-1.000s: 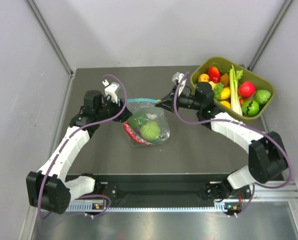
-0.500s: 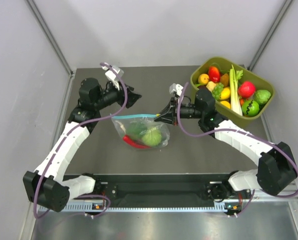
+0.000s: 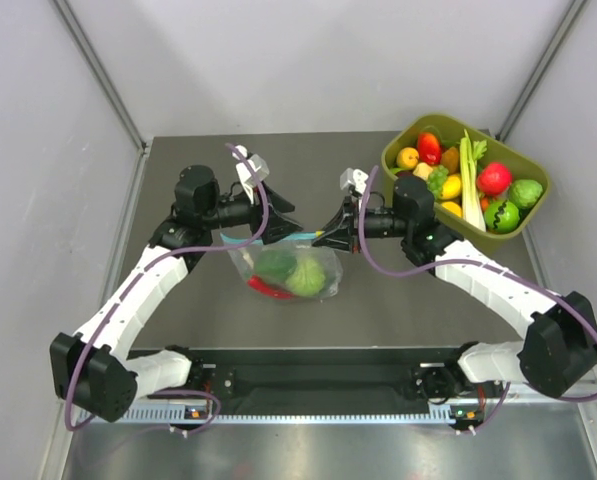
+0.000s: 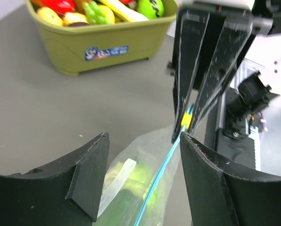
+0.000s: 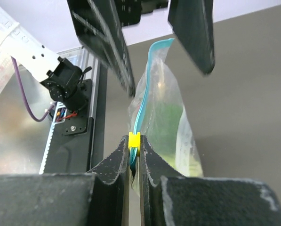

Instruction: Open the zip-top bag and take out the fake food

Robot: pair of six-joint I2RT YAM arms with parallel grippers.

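Zip-top bag (image 3: 283,270) lies at the right gripper's (image 3: 320,238) seven o'clock, its top edge clamped there. The left gripper (image 3: 285,222) gapes empty at the bag's twelve o'clock.

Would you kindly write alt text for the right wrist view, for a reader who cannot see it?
The right gripper pinches the zip-top bag at a yellow tab on its teal zip strip. Beyond, the left gripper is open astride the strip's far end.

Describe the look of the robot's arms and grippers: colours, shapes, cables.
The left arm and right arm have white links between black joints, with a purple cable running along each. The left gripper and right gripper each have two flat, tapered black fingers.
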